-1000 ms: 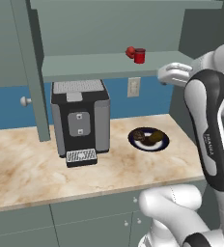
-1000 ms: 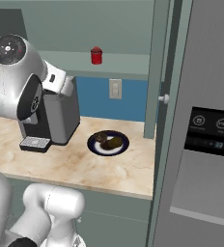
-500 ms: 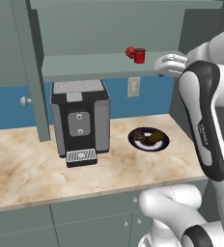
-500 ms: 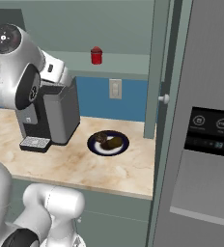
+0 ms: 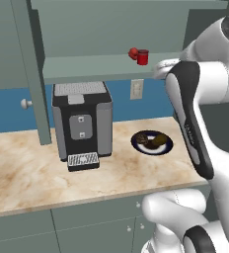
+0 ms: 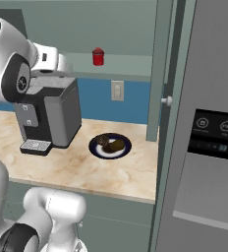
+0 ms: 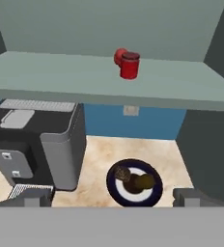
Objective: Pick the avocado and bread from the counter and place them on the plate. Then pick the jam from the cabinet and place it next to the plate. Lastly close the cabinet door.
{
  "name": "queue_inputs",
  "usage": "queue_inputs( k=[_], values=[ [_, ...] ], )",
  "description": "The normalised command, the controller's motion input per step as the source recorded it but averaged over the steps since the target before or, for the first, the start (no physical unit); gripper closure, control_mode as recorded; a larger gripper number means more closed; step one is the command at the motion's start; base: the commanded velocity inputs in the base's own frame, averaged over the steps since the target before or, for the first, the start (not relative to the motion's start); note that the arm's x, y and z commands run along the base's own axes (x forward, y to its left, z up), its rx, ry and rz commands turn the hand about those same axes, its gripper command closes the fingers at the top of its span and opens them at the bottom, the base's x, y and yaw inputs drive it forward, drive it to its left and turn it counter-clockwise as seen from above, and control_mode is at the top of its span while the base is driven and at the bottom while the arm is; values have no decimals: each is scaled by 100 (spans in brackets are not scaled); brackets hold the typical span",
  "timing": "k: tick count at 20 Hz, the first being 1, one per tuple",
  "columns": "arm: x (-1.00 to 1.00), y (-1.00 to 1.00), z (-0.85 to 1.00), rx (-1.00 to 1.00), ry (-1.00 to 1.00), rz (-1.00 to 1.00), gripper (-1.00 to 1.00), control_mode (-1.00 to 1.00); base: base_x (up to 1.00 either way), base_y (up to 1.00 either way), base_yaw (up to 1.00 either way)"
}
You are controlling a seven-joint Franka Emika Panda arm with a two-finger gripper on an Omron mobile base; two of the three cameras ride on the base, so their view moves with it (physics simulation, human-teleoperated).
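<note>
With the bread and avocado already on the plate on the worktop, the jam waits upright on the cabinet shelf, touching a red ball. The tool is released, jaws wide, well short; approach level, straddle the jar only.

A coffee machine (black and grey) stands on the marble counter.

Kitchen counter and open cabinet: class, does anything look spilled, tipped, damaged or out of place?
Nothing stands out. The jam stands upright on the cabinet shelf, a red ball beside it. The bread and avocado sit on the plate; nothing is spilled.
</note>
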Motion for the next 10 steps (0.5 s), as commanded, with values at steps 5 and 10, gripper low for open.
queue_inputs(
  k=[5,10],
  values=[
    [26,-30,-2,-9,-4,4,-100,-100,0,0,0],
    [36,-31,-4,1,-7,2,-100,-100,0,0,0]
  ],
)
